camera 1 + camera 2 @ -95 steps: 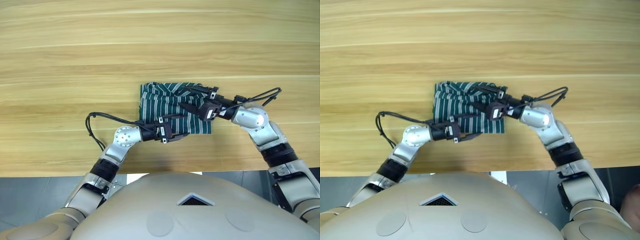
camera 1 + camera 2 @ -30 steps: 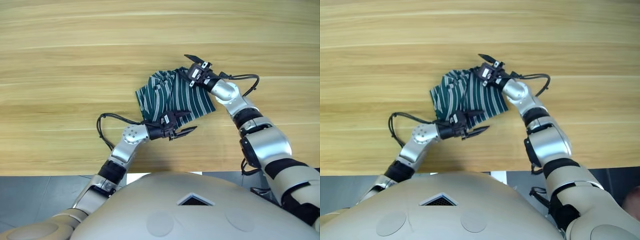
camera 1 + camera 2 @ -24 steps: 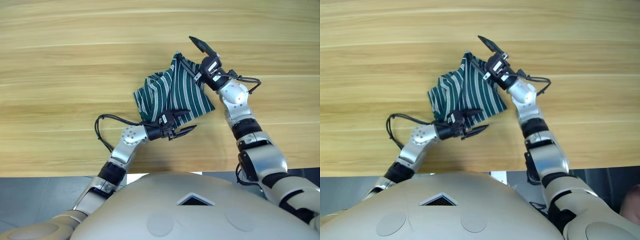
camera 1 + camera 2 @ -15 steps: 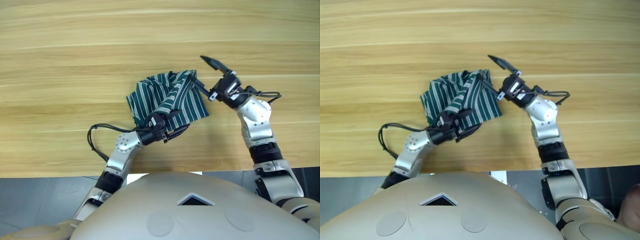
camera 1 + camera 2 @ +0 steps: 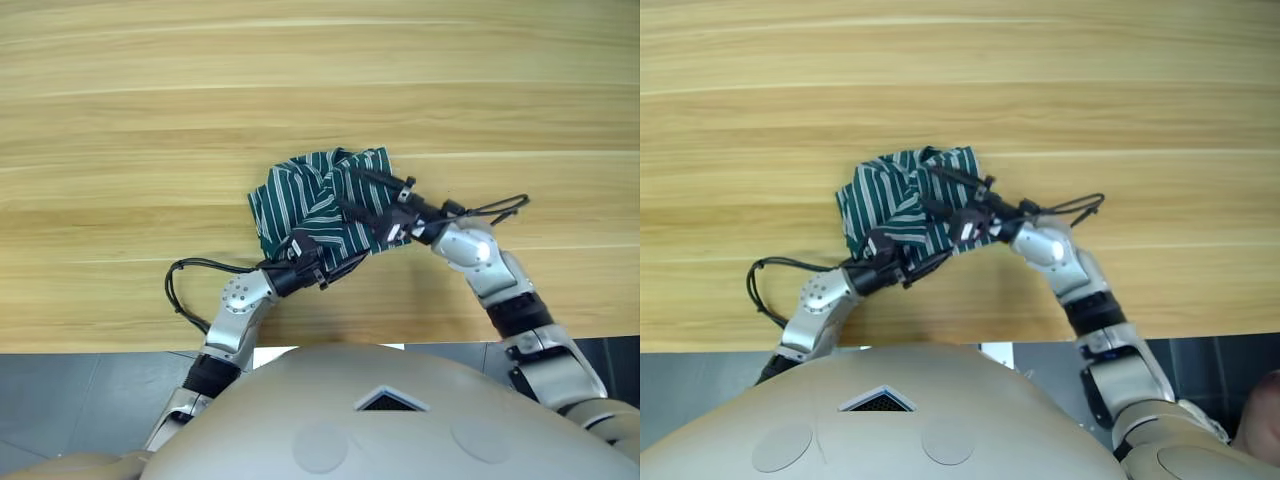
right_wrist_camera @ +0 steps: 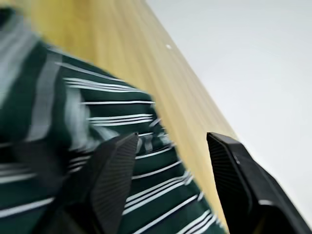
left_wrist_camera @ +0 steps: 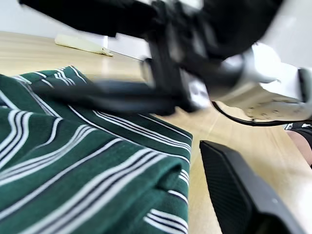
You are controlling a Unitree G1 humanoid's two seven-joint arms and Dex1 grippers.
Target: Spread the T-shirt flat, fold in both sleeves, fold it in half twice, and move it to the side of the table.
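Pale wood grain runs left to right across the table (image 5: 120,120), and all the action sits at the middle of its near edge. From the left, the left gripper (image 5: 330,258) lies low at the near edge of the shirt (image 5: 290,195). It looks released rather than clamped: the one finger (image 7: 239,190) showing in its wrist view stands off to the side of the fold, with a strip of bare wood between them. The shirt, dark green with white stripes, is a rumpled bundle rather than a tidy square, its layers humped and skewed, its longer side running roughly left to right. On the right, the right gripper (image 5: 345,190) reaches in over the right half of the bundle with its fingers (image 6: 114,180) partly open, cloth under them and nothing pinched. What matters for the next move, as I judge it, is that the shirt lies just far of the left gripper and beneath the right one, so both are equally close and either could take an edge. The bundle would want squaring before it is slid aside. No label or print on the cloth can be read.
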